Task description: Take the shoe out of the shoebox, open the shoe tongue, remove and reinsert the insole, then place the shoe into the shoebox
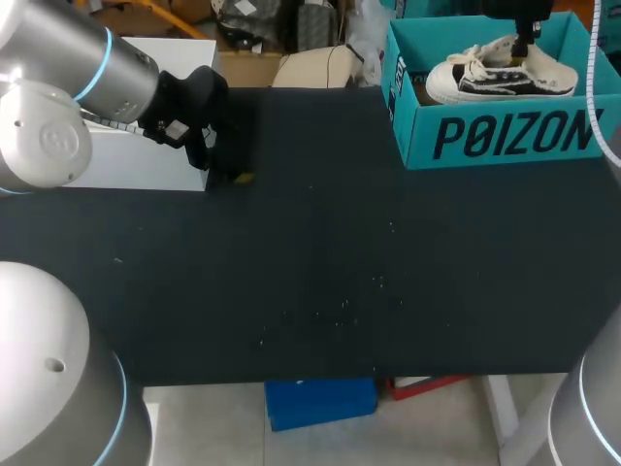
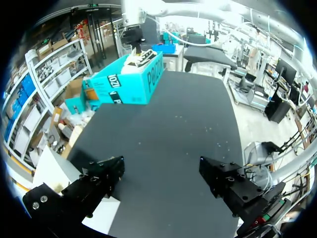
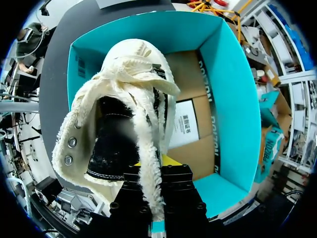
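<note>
Your right claw [image 3: 154, 166] clamped on the collar of the white shoe [image 3: 124, 94], toe pointing away from it, shoe in the open teal shoebox [image 3: 233, 99] at the table's [image 1: 320, 272] far right corner, your left claw [image 2: 161, 178] spread wide, empty, by the far left corner.

Cream-and-black frayed shoe [image 1: 500, 73], upright, toe leftward, in open teal shoebox [image 1: 505, 136] at tabletop [image 1: 320, 252] far-right corner.

A robotics lab: a left arm [image 1: 97, 63] and right arm [image 1: 592, 413] flank a black worktable [image 1: 320, 252].
</note>
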